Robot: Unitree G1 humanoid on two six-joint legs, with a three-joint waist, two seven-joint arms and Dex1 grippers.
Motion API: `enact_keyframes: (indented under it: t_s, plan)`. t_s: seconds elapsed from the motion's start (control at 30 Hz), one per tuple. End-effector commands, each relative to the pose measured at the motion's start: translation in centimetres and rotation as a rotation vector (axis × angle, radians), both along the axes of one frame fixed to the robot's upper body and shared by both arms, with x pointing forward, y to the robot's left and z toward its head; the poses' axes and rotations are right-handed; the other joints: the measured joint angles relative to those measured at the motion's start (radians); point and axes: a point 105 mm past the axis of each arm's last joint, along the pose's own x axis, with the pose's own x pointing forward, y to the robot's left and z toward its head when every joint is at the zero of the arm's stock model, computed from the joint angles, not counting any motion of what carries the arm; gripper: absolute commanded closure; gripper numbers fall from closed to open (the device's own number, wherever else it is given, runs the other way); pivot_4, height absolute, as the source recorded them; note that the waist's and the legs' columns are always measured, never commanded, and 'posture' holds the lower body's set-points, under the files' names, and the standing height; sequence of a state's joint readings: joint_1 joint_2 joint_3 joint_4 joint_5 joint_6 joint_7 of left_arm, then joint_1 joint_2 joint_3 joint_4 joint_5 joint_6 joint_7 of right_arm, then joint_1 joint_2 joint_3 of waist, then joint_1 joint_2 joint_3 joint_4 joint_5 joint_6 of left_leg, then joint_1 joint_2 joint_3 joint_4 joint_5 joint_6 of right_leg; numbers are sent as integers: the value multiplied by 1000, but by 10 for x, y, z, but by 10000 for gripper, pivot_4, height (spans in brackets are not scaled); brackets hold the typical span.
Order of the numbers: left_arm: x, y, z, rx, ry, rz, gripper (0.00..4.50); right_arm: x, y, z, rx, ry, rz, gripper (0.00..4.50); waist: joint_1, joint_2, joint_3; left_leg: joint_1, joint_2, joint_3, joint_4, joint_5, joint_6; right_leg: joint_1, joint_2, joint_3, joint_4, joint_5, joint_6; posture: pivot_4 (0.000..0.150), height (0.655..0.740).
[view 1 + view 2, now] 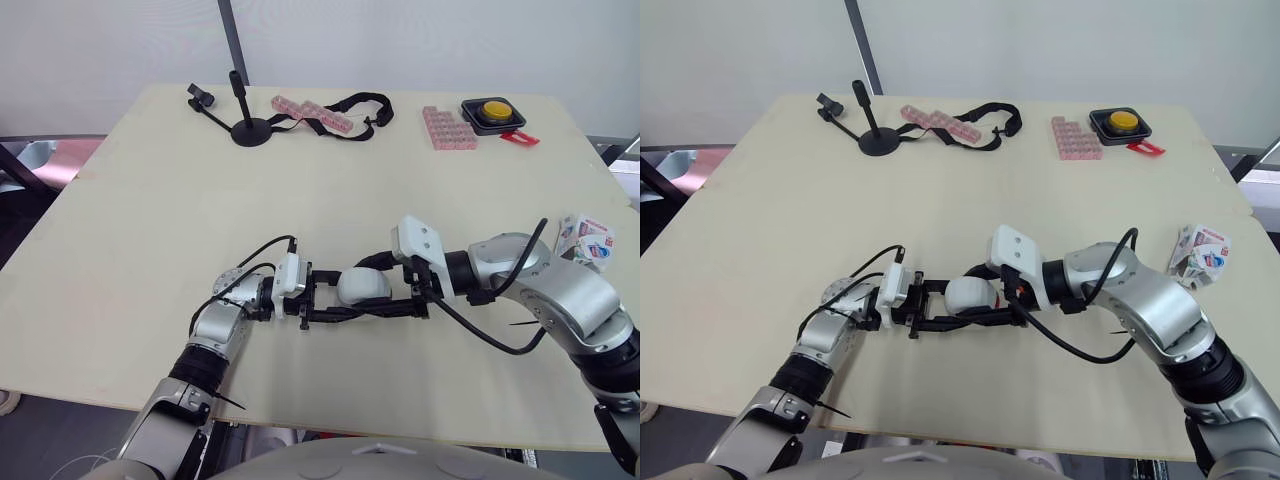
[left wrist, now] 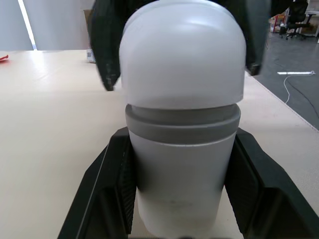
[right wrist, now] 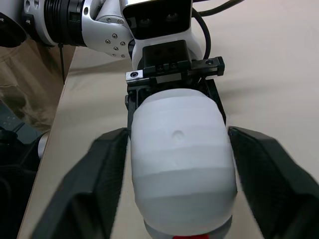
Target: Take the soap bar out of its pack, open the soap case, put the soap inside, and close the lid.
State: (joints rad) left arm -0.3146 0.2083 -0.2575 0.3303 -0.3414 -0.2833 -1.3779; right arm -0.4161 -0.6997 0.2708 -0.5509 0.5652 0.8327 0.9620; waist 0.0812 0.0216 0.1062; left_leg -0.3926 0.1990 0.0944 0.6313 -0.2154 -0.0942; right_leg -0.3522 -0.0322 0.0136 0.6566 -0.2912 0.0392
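The white soap case (image 1: 365, 288) is held on its side just above the beige table (image 1: 150, 250), near the front edge, with its lid on. My left gripper (image 2: 180, 137) is shut on the case's grey lower part, one black finger on each side. From the opposite side my right gripper (image 3: 178, 133) holds the rounded white lid end, its fingers (image 3: 107, 174) lying against both flanks. The opened soap pack (image 1: 585, 240), white with red and blue print, sits crumpled at the table's right edge. The soap bar itself is hidden.
Along the far edge stand a black stand (image 1: 250, 130) with a clip arm, a pink strip (image 1: 310, 113) with a black strap (image 1: 360, 103), a pink block tray (image 1: 447, 127), and a yellow button in a black box (image 1: 493, 112).
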Motion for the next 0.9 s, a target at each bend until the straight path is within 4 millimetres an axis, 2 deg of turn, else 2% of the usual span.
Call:
enact_keyframes:
  t_s: [0.03,0.3,0.6,0.83,0.9]
  plan:
    - [0,-1,7,-6,-34,-4,26202,-2,4,11,17,-43,27,652,0,0,0,0,0,0,0,0,0,0,0,0,0,0,0,1500,7395]
    - [0,-1,6,-3,-31,-5,26202,-2,2,13,18,-52,20,652,0,0,0,0,0,0,0,0,0,0,0,0,0,0,0,1500,7395]
    - [1,0,6,-1,-27,-5,26202,0,-9,23,64,-65,-29,652,0,0,0,0,0,0,0,0,0,0,0,0,0,0,0,1500,7395]
    - [1,1,6,2,-27,-6,26202,-1,-32,46,186,-71,-101,652,2,0,0,0,0,0,0,0,0,0,0,0,-1,0,0,1500,7395]
    - [2,1,6,3,-29,-7,26202,1,-44,54,239,-76,-137,652,4,0,0,0,0,0,0,0,0,0,0,0,-1,0,0,1500,7395]
